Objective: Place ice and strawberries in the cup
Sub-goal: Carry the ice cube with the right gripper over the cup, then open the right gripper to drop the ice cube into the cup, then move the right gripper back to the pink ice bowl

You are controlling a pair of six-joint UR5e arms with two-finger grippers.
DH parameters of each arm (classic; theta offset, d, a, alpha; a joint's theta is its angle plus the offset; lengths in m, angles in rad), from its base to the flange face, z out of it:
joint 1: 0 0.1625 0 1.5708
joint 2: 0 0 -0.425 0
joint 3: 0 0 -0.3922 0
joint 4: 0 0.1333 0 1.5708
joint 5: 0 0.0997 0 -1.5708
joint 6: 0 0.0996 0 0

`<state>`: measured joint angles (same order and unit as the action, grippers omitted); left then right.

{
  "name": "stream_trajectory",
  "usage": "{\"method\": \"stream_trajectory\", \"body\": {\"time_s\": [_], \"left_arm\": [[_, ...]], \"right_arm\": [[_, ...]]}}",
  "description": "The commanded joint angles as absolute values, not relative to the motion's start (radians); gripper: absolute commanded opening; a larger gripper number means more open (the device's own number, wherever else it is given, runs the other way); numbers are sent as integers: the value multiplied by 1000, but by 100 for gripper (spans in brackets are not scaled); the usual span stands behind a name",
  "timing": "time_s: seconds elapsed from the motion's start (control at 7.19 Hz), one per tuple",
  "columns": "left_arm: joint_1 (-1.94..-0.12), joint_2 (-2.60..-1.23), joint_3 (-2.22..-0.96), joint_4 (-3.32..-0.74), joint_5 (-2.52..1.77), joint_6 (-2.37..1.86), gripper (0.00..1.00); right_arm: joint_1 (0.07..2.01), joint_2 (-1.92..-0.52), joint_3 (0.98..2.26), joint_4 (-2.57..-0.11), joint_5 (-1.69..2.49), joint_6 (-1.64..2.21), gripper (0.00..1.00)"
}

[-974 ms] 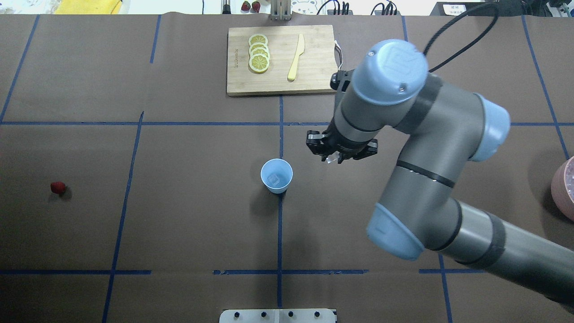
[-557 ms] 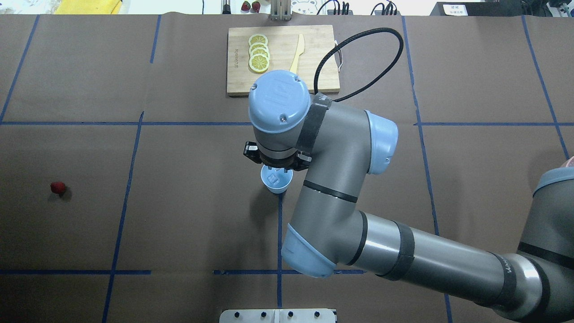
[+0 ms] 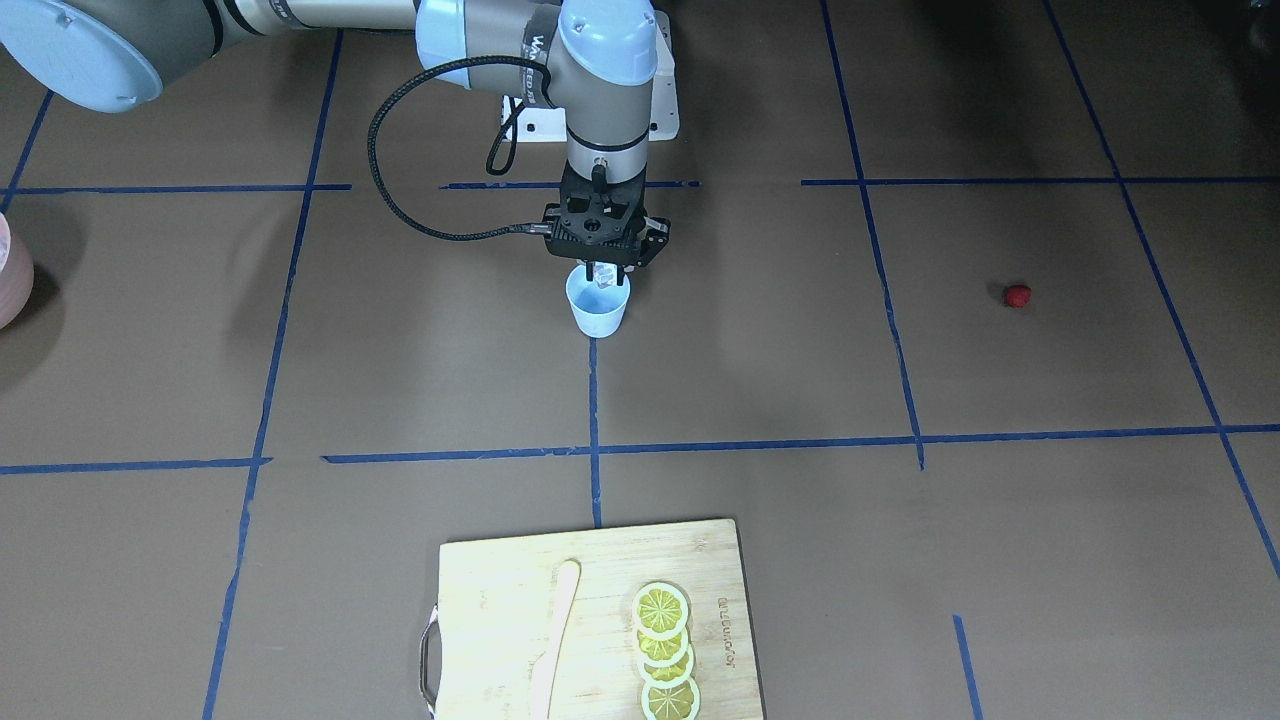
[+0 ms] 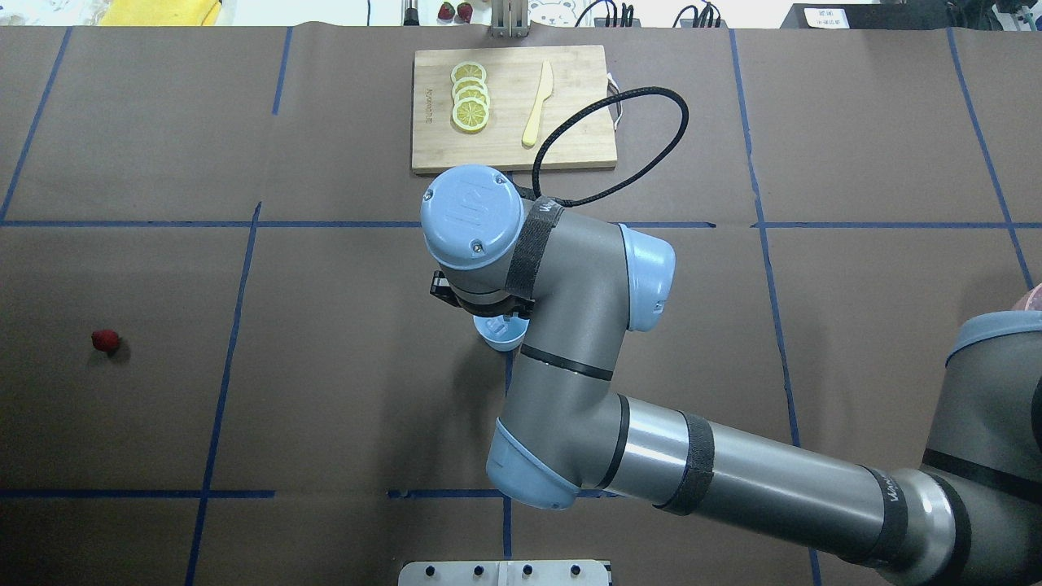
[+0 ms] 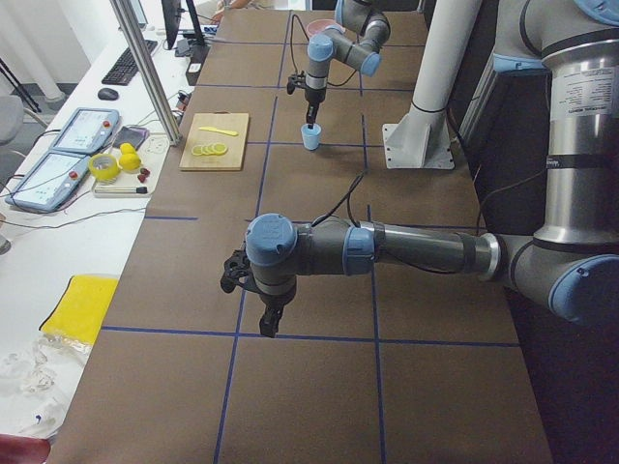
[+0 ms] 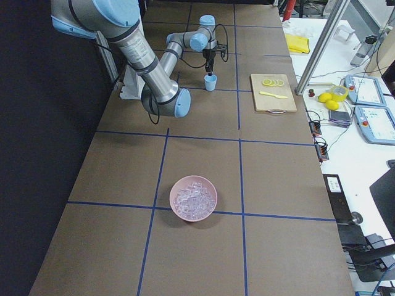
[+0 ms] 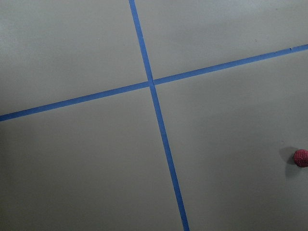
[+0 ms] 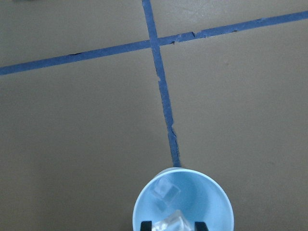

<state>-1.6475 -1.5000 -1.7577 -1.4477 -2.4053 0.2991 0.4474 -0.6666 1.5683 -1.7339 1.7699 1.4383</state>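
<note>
The light blue cup (image 3: 597,308) stands at the table's middle on a blue tape line, with one ice cube (image 8: 166,191) inside. My right gripper (image 3: 601,272) hangs straight above the cup's mouth, shut on a second ice cube (image 8: 174,222). In the overhead view my right arm hides the far part of the cup (image 4: 501,334). The strawberry (image 4: 105,340) lies alone far out on the robot's left, and shows at the edge of the left wrist view (image 7: 301,157). My left gripper (image 5: 268,314) shows only in the exterior left view; I cannot tell if it is open or shut.
A wooden cutting board (image 4: 570,138) with lemon slices (image 4: 470,106) and a yellow knife (image 4: 537,104) lies at the far side. A pink bowl (image 6: 193,197) of ice sits far out on the robot's right.
My right arm has swung left with the ice cube, from beside the cup to right over its mouth. The cup and strawberry have not moved.
</note>
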Motion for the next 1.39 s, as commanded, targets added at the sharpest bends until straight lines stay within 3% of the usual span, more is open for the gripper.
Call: {"method": "stream_trajectory", "body": {"time_s": [0.0, 0.56, 1.25], "left_arm": [[-1647, -1500, -1758, -1448, -2404, 299, 100], [-1647, -1500, -1759, -1448, -2405, 299, 100], [-1648, -1500, -1758, -1448, -2405, 299, 100]], "right_arm": [[446, -675, 1575, -1729, 1769, 1430, 99], [492, -696, 1618, -1730, 1796, 1399, 100], [717, -1126, 1981, -1724, 1998, 949, 100]]}}
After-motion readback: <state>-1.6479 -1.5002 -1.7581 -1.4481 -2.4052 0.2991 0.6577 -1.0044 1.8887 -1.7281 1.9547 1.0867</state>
